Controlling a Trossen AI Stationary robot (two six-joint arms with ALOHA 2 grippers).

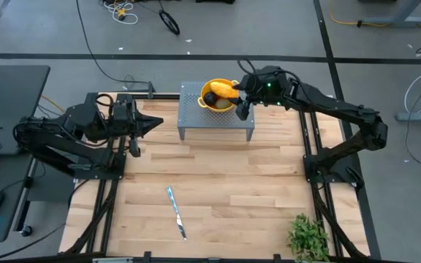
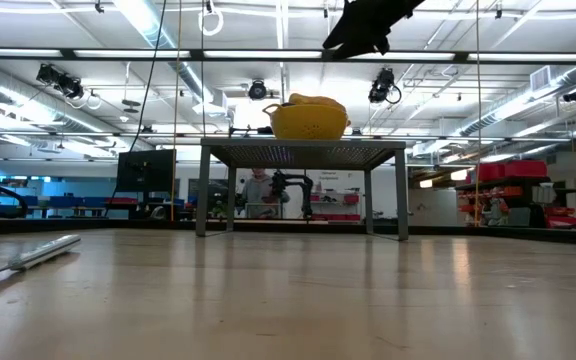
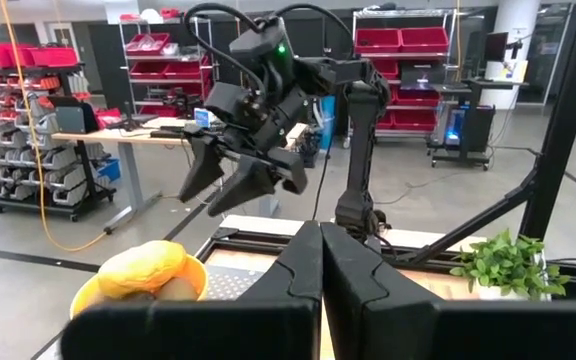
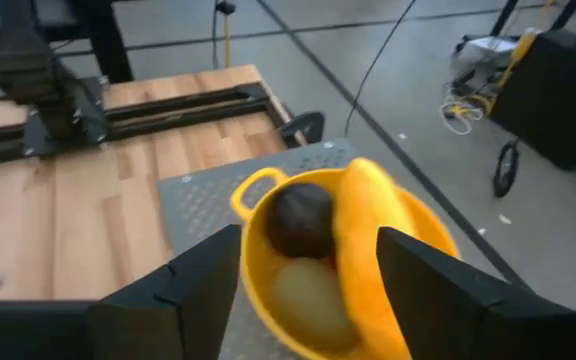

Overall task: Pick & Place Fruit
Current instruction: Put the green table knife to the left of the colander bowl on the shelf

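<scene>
Left pincer [image 1: 154,123] at the left side of the wooden desk [image 1: 218,183], fingers pressed together, holding nothing, pointing toward the middle. Slim silver knife [image 1: 176,212] flat on the desk near its front, well apart from both arms. Small grey perforated metal stand [image 1: 216,117] at the far middle of the desk; on it sits a round yellow colander bowl with side handles [image 1: 215,104]. In the bowl: a yellow-orange oblong fruit [image 4: 363,235] lying across the top, a dark near-black round fruit [image 4: 301,222] beside it, a pale olive-green oval fruit [image 4: 313,290] beneath. Right pincer [image 1: 241,97] hovers just above the bowl's right rim, fingers spread wide, empty. Leafy green plant [image 1: 309,235] at the front right corner
</scene>
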